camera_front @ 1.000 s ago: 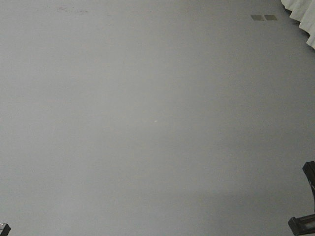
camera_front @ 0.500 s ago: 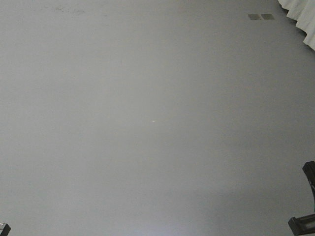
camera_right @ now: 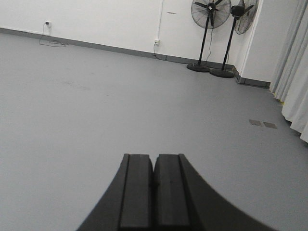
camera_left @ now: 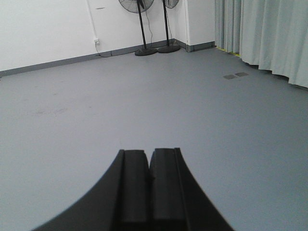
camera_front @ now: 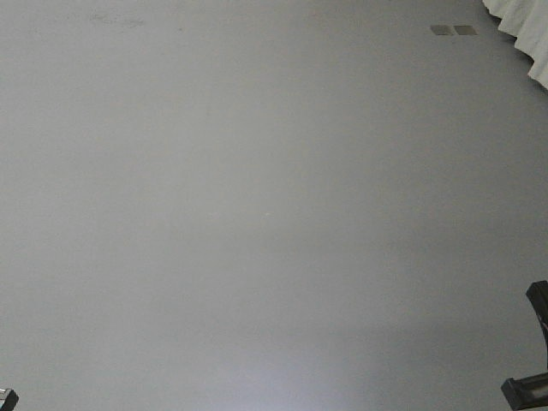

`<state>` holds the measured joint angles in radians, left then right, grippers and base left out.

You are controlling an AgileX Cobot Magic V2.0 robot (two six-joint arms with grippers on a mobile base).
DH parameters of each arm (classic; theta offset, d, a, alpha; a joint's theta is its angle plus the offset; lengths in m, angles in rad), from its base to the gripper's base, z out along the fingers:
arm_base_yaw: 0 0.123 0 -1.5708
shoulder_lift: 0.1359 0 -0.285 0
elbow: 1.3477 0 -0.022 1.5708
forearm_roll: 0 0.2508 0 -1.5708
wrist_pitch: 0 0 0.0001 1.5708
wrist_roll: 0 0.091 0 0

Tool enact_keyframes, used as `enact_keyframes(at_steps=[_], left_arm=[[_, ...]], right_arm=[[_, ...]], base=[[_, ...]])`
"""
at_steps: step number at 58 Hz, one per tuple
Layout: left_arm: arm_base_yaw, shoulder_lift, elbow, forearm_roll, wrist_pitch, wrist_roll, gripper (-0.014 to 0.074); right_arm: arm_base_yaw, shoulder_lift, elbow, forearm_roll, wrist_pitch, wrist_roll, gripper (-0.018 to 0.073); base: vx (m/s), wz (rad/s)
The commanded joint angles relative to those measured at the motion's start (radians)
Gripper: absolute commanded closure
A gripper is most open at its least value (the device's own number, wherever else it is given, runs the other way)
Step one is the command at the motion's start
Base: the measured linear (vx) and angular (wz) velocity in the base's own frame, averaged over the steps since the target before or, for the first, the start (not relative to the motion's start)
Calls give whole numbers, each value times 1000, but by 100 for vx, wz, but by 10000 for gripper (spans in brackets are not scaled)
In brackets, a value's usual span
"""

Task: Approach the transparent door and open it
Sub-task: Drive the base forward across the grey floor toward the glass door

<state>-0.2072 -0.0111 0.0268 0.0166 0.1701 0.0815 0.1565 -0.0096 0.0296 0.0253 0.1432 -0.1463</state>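
My left gripper (camera_left: 149, 153) and my right gripper (camera_right: 154, 156) are both clenched, fingers pressed flat together with nothing between them. The transparent door shows in none of my views, so I judge the step in hand is the drive toward it, barely begun. My landmark is the curtain (camera_left: 269, 38): two floor plates (camera_left: 236, 75) lie just short of its hem, two fans (camera_right: 210, 33) stand past its far end by the wall, and bare grey floor (camera_front: 257, 214) spreads away from it. To do this well I would turn the base gently until a white frame with a curved handle appears, approach it square, and unclench only once the handle is near
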Motion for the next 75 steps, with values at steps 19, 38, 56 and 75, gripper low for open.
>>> enact_keyframes(at_steps=[19, 38, 56, 75], left_arm=[[-2, -13, 23, -2, -79, -2, 602], [-2, -13, 23, -2, -79, -2, 602], [-2, -13, 23, -2, -79, -2, 602], [-2, -13, 23, -2, -79, -2, 602]], right_arm=[[-4, -15, 15, -5, -80, 1, 559], [-4, -15, 15, -5, -80, 1, 559], [-4, -15, 15, -5, -80, 1, 559], [-4, -15, 15, -5, -80, 1, 559]], base=[[20, 2], [35, 14], [44, 24], [51, 22]])
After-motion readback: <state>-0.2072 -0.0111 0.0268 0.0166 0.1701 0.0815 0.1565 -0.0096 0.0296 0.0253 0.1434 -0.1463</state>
